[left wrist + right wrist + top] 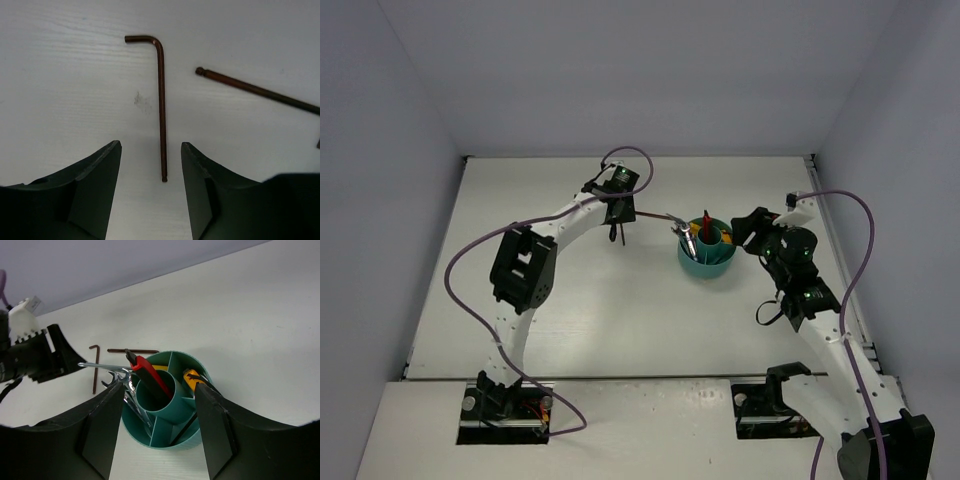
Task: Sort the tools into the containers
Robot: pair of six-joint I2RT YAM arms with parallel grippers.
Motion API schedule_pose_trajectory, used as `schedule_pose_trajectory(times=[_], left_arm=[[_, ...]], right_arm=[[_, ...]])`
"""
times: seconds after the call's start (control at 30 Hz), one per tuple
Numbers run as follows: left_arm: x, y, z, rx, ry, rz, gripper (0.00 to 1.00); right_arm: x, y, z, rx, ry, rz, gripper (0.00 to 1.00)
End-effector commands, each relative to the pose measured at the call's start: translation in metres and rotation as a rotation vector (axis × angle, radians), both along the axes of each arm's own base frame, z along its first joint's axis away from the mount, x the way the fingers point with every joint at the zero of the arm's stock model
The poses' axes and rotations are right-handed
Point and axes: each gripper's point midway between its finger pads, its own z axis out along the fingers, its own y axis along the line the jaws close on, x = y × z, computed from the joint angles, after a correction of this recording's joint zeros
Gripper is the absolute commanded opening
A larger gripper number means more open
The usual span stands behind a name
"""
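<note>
A dark L-shaped hex key (161, 100) lies flat on the white table, its long end reaching in between the fingertips of my left gripper (151, 145), which is open and not touching it. A second hex key (255, 90) lies apart to the right. The teal tub (172, 445) holds a red-and-black-handled tool (150, 377) in its centre cup, silver wrenches (125, 385) in a left compartment and an orange-handled tool (191, 377) on the right. My right gripper (159, 387) is open to the right of the tub (705, 270), holding nothing.
In the right wrist view the two hex keys (94, 371) lie on the table behind the tub, next to the left gripper (45, 357). Grey walls close in the table on three sides. A purple cable loops over each arm.
</note>
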Motion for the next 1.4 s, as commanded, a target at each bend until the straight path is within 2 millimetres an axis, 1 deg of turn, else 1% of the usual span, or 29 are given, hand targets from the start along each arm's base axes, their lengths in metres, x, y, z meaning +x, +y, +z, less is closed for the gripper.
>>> schedule_pose_trajectory(times=[0.0, 0.17, 0.3, 0.4, 0.47, 0.53, 0.57, 0.67, 0.73, 0.83, 0.9, 0.93, 0.97, 1.0, 1.03, 1.07, 1.1, 1.13, 1.17, 1.2, 1.23, 1.27, 1.3, 1.33, 1.37], left_arm=[[0.021, 0.003, 0.019, -0.008, -0.004, 0.002, 0.45], [0.031, -0.01, 0.002, -0.031, 0.041, -0.038, 0.41], [0.032, -0.01, -0.015, -0.012, 0.077, -0.05, 0.36], [0.028, -0.007, -0.022, 0.008, 0.096, -0.061, 0.27], [0.022, 0.003, -0.027, 0.044, 0.119, -0.051, 0.2], [0.013, 0.011, -0.033, 0.067, 0.158, -0.055, 0.13], [0.01, 0.014, -0.035, 0.072, 0.17, -0.06, 0.12], [-0.016, 0.028, -0.045, 0.121, 0.261, -0.094, 0.05], [-0.04, 0.039, -0.054, 0.146, 0.323, -0.123, 0.0], [-0.07, 0.051, -0.062, 0.174, 0.369, -0.151, 0.0], [-0.09, 0.059, -0.063, 0.178, 0.368, -0.176, 0.0], [-0.093, 0.058, -0.055, 0.163, 0.33, -0.189, 0.0], [-0.093, 0.054, -0.038, 0.137, 0.26, -0.203, 0.0], [-0.1, 0.056, -0.023, 0.119, 0.209, -0.218, 0.0], [-0.109, 0.058, -0.023, 0.114, 0.191, -0.232, 0.0], [-0.109, 0.054, -0.013, 0.088, 0.137, -0.246, 0.0], [-0.11, 0.052, 0.011, 0.046, 0.048, -0.258, 0.0], [-0.114, 0.052, 0.025, 0.015, -0.007, -0.269, 0.0], [-0.116, 0.049, 0.031, -0.009, -0.049, -0.282, 0.0], [-0.122, 0.05, 0.034, -0.024, -0.075, -0.296, 0.0], [-0.121, 0.045, 0.056, -0.069, -0.155, -0.31, 0.0], [-0.124, 0.044, 0.063, -0.089, -0.185, -0.318, 0.0], [-0.127, 0.042, 0.069, -0.111, -0.216, -0.331, 0.0], [-0.132, 0.042, 0.082, -0.138, -0.276, -0.343, 0.0], [-0.135, 0.04, 0.087, -0.15, -0.303, -0.358, 0.0]], right_arm=[[-0.002, 0.009, 0.029, 0.018, -0.081, 0.047, 0.56], [-0.004, 0.01, 0.028, 0.016, -0.079, 0.057, 0.57], [-0.007, 0.011, 0.027, 0.019, -0.075, 0.062, 0.57], [-0.008, 0.011, 0.028, 0.022, -0.074, 0.066, 0.57], [-0.009, 0.012, 0.029, 0.025, -0.076, 0.073, 0.57], [-0.01, 0.013, 0.031, 0.022, -0.078, 0.079, 0.58], [-0.011, 0.013, 0.032, 0.022, -0.081, 0.078, 0.58], [-0.011, 0.014, 0.035, 0.022, -0.085, 0.084, 0.59], [-0.01, 0.017, 0.036, 0.028, -0.081, 0.098, 0.59], [-0.011, 0.025, 0.039, 0.049, -0.078, 0.137, 0.59], [-0.013, 0.034, 0.043, 0.051, -0.085, 0.174, 0.59], [-0.014, 0.038, 0.045, 0.05, -0.087, 0.192, 0.59], [-0.015, 0.043, 0.047, 0.048, -0.088, 0.213, 0.59], [-0.016, 0.05, 0.051, 0.047, -0.094, 0.238, 0.6], [-0.017, 0.057, 0.054, 0.049, -0.098, 0.262, 0.6], [-0.017, 0.064, 0.055, 0.051, -0.093, 0.284, 0.6], [-0.019, 0.074, 0.058, 0.057, -0.093, 0.317, 0.6], [-0.021, 0.085, 0.062, 0.064, -0.095, 0.349, 0.61], [-0.021, 0.093, 0.062, 0.064, -0.087, 0.368, 0.62], [-0.023, 0.101, 0.064, 0.066, -0.089, 0.386, 0.62], [-0.022, 0.106, 0.068, 0.076, -0.092, 0.394, 0.62], [-0.025, 0.113, 0.07, 0.083, -0.093, 0.411, 0.62], [-0.023, 0.114, 0.072, 0.09, -0.096, 0.41, 0.63], [-0.025, 0.121, 0.077, 0.104, -0.107, 0.429, 0.63], [-0.025, 0.125, 0.079, 0.113, -0.108, 0.437, 0.63]])
